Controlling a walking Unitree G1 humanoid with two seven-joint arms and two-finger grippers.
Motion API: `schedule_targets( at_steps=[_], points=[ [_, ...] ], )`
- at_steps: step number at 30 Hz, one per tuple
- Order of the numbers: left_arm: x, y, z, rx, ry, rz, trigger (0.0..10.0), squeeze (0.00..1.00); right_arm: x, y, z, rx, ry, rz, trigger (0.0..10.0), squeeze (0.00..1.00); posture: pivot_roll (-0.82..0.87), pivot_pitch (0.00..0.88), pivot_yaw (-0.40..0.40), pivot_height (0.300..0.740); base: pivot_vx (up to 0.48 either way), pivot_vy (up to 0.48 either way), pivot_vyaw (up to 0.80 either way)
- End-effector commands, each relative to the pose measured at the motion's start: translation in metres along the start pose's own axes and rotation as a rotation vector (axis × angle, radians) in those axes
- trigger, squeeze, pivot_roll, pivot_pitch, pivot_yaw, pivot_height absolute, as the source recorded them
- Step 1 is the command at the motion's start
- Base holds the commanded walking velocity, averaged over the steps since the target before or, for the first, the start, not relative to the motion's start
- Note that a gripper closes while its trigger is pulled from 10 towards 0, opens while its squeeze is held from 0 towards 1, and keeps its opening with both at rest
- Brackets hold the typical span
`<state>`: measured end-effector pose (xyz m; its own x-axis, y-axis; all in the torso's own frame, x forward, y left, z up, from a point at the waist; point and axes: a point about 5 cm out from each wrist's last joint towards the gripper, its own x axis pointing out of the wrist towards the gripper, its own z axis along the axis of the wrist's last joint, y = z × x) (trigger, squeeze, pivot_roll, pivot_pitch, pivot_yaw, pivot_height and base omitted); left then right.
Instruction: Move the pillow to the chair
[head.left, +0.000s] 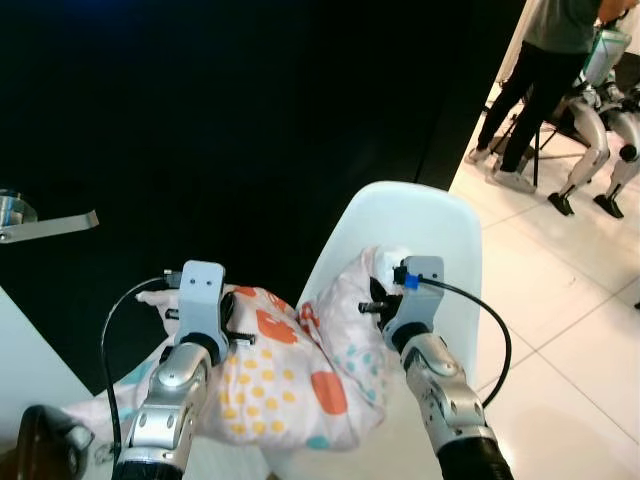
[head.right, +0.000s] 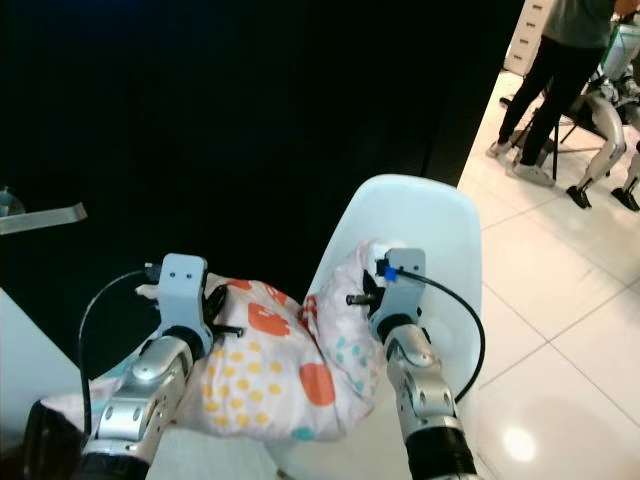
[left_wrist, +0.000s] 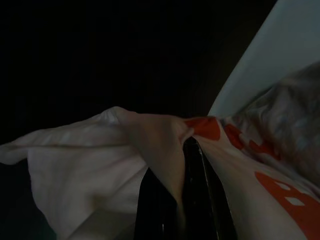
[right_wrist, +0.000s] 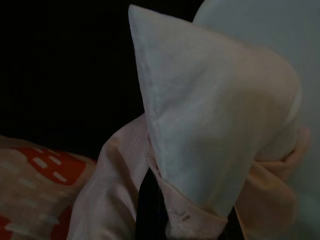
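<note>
A white pillow (head.left: 290, 375) with orange, yellow and teal prints hangs between my two arms, over the seat of a white plastic chair (head.left: 420, 225). My left gripper (head.left: 205, 300) is shut on the pillow's left corner; in the left wrist view its black fingers (left_wrist: 192, 200) pinch a fold of the pillow (left_wrist: 100, 155). My right gripper (head.left: 400, 285) is shut on the right corner, close to the chair's backrest. In the right wrist view that corner of the pillow (right_wrist: 210, 125) stands up over the dark fingers (right_wrist: 147, 205), with the chair (right_wrist: 280, 35) behind.
A black wall (head.left: 250, 100) rises right behind the chair. A silver door handle (head.left: 45, 225) sticks out at the left. On the white tiled floor (head.left: 560, 300) at the far right stand a person (head.left: 535, 80) and another robot (head.left: 600, 130).
</note>
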<state>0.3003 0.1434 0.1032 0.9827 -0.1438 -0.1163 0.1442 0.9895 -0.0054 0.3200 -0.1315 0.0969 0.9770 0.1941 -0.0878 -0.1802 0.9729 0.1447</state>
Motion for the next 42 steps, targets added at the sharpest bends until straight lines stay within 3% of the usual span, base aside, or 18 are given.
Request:
schedule_targets(
  at_steps=[1,10,12,15,16,17,20,21,24,27,28,29,33,37,42],
  points=[
    [0.001,-0.009,0.007,-0.002,-0.038,-0.051,10.0,0.00,0.000,0.004,0.008,-0.001,-0.036,0.022,10.0,0.00,0.07,0.049,-0.019,0.740,0.000,0.000,0.00],
    [0.001,-0.015,0.016,0.027,-0.073,-0.100,10.0,0.00,-0.004,0.008,0.017,0.018,-0.076,0.040,10.0,0.00,0.06,0.057,-0.020,0.740,0.000,0.000,0.00],
    [-0.001,-0.024,0.026,0.026,-0.110,-0.180,10.0,0.00,-0.004,0.008,0.025,0.011,-0.105,0.058,10.0,0.00,0.06,0.056,-0.022,0.740,0.000,0.000,0.00],
    [-0.009,-0.050,0.045,-0.009,-0.178,-0.400,10.0,0.00,-0.002,-0.003,0.040,-0.059,-0.115,0.044,10.0,0.00,0.06,0.061,-0.023,0.740,0.000,0.000,0.00],
    [-0.009,-0.050,0.045,-0.009,-0.178,-0.400,10.0,0.00,-0.002,-0.003,0.040,-0.059,-0.115,0.044,10.0,0.00,0.06,0.061,-0.023,0.740,0.000,0.000,0.00],
    [-0.016,-0.066,0.050,-0.030,-0.187,-0.531,10.0,0.00,0.001,-0.016,0.044,-0.093,-0.076,0.002,10.0,0.00,0.06,0.063,-0.020,0.740,0.000,0.000,0.00],
    [-0.019,-0.074,0.051,-0.040,-0.187,-0.590,10.0,0.00,0.002,-0.026,0.046,-0.127,-0.049,-0.035,10.0,0.00,0.06,0.063,-0.019,0.740,0.000,0.000,0.00],
    [-0.019,-0.075,0.048,-0.065,-0.166,-0.598,10.0,0.00,0.002,-0.031,0.048,-0.094,-0.053,-0.059,10.0,0.00,0.06,0.064,-0.017,0.740,0.000,0.000,0.00],
    [-0.017,-0.076,0.042,-0.103,-0.117,-0.598,10.0,0.00,0.001,-0.037,0.050,-0.040,-0.064,-0.092,10.0,0.00,0.05,0.063,-0.019,0.740,0.000,0.000,0.00],
    [-0.009,-0.065,0.024,-0.093,-0.039,-0.521,10.0,0.00,-0.001,-0.037,0.042,-0.056,-0.044,-0.086,10.0,0.00,0.04,0.065,-0.018,0.740,0.000,0.000,0.00],
    [-0.002,-0.052,0.011,-0.039,0.016,-0.414,10.0,0.00,-0.002,-0.033,0.031,-0.065,-0.017,-0.064,10.0,0.00,0.04,0.067,-0.018,0.740,0.000,0.000,0.00],
    [0.007,-0.030,-0.009,0.035,0.133,-0.220,10.0,0.00,-0.004,-0.026,0.015,-0.097,0.027,-0.030,10.0,0.00,0.04,0.070,-0.020,0.740,0.000,0.000,0.00],
    [0.006,-0.016,-0.010,0.033,0.113,-0.129,10.0,0.00,-0.007,-0.017,-0.007,-0.121,0.110,-0.001,10.0,0.00,0.04,0.073,-0.026,0.740,0.000,0.000,-0.60],
    [0.001,-0.011,-0.010,0.045,0.104,-0.115,10.0,0.00,-0.011,-0.011,-0.022,-0.114,0.159,0.006,10.0,0.00,0.05,0.077,-0.034,0.740,0.000,0.000,-0.80],
    [-0.003,-0.010,-0.012,0.047,0.105,-0.102,10.0,0.00,-0.011,-0.007,-0.026,-0.111,0.167,0.026,10.0,0.00,0.05,0.083,-0.039,0.740,0.000,0.000,-0.48]
  ],
)
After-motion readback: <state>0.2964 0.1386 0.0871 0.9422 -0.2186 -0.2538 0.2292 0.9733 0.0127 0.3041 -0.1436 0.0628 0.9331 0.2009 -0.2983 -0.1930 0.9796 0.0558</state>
